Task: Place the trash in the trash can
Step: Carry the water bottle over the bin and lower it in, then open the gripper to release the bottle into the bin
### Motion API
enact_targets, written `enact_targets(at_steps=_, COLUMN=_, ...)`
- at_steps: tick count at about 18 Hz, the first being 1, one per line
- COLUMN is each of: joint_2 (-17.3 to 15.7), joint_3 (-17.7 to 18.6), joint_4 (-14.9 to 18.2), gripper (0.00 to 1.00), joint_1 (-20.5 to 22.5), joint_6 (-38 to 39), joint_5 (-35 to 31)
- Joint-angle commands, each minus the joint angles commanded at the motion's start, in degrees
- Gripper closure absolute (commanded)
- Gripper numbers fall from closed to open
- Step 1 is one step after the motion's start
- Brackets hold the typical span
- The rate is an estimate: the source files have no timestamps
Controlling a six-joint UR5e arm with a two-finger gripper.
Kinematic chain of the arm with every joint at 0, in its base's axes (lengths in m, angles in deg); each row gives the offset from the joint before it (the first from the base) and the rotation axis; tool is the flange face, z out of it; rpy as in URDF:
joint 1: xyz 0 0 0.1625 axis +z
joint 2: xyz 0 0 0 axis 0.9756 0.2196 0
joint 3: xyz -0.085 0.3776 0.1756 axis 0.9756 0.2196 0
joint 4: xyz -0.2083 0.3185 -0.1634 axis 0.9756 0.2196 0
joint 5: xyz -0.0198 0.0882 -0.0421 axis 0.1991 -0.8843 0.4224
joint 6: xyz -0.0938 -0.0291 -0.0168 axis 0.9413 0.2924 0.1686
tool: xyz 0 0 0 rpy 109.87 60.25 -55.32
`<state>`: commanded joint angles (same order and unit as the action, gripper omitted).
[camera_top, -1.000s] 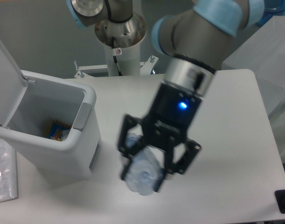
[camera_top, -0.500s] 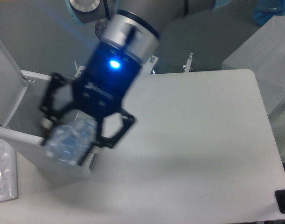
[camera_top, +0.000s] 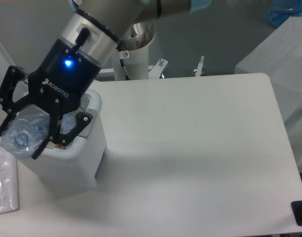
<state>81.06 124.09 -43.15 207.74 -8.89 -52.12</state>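
My gripper (camera_top: 23, 137) is shut on the trash, a clear bluish plastic bottle (camera_top: 23, 138) held between its black fingers (camera_top: 48, 139). It hangs over the open top of the white trash can (camera_top: 86, 153) at the left of the table. The can's flat lid (camera_top: 2, 54) stands open behind the gripper. The arm hides most of the can's opening and most of what lies inside. Only a sliver of the crumpled wrapper shows.
A clear packet with white contents (camera_top: 3, 182) lies at the left edge beside the can. The white table (camera_top: 200, 148) stretches to the right. A dark object (camera_top: 301, 212) sits at the bottom right corner. The robot's base column (camera_top: 138, 54) stands behind.
The gripper carried the bottle from the table's middle leftward, and now holds it above the trash can's opening, further left than half a second ago.
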Motion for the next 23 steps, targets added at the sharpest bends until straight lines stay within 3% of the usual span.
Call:
enact_targets(at_steps=8, joint_2=-1.58, joint_3=6.68, joint_4=-0.09, gripper=0.45, joint_1=-0.09, joint_6=-3.15, joint_5=-0.35)
enact_targets(at_steps=9, joint_2=-2.02, joint_3=7.56, joint_4=-0.09, gripper=0.37, joint_1=0.0, joint_6=-3.86, joint_5=-0.35)
enact_targets(at_steps=11, joint_2=-3.07, joint_3=8.97, joint_4=0.0, gripper=0.05, joint_1=0.0, joint_6=-5.18, joint_5=-0.53)
enact_targets(at_steps=12, joint_2=-3.68, joint_3=9.75, joint_4=0.0, gripper=0.0, joint_1=0.0, joint_6=-5.71, joint_5=-0.53)
enact_targets(at_steps=19, joint_2=-4.57, joint_3=11.17, joint_4=0.0, gripper=0.0, joint_1=1.84, joint_6=-5.98, joint_5=-0.62)
enact_targets(at_steps=23, joint_2=-4.48, joint_3=10.73, joint_4=0.0, gripper=0.0, joint_1=8.59, joint_6=-7.11, joint_5=-0.62)
